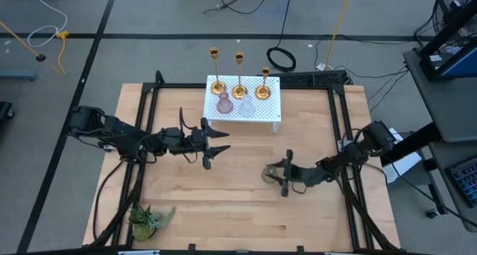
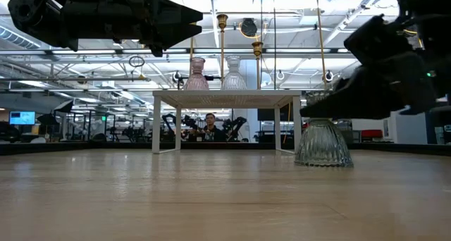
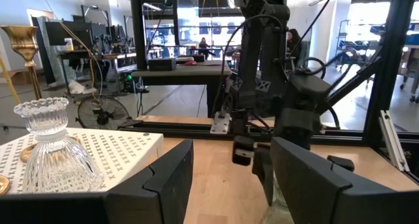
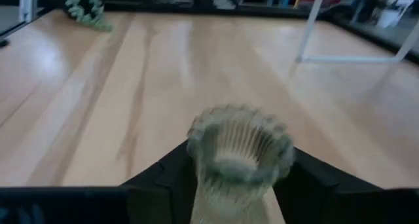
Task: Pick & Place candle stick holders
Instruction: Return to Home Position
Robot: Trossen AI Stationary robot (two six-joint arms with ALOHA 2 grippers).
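Three gold candlesticks [image 1: 238,76] stand by their round bases on the white perforated rack [image 1: 264,115] at the table's far side, with the pink glass holder [image 1: 224,104] and the clear glass holder [image 1: 246,106] in front of them. The green glass holder [image 2: 323,144] stands upright on the table at centre right. My right gripper [image 1: 277,177] is closing on it. My left gripper [image 1: 218,141] is open and empty, above the table left of centre, its fingers [image 3: 163,181] pointing toward the right arm. My right gripper has the green holder's neck [image 4: 237,185], just below its fluted rim, between its two fingers. The fingers come nearly level from the table's right side. The holder stands upright, its wide base [image 2: 323,160] on the table.
A green leafy sprig [image 1: 149,219] lies near the table's front left corner. A black metal frame [image 1: 337,121] runs along the table's edges. Bare wood lies between the rack and the green holder. A person sits far behind the table [image 2: 209,121].
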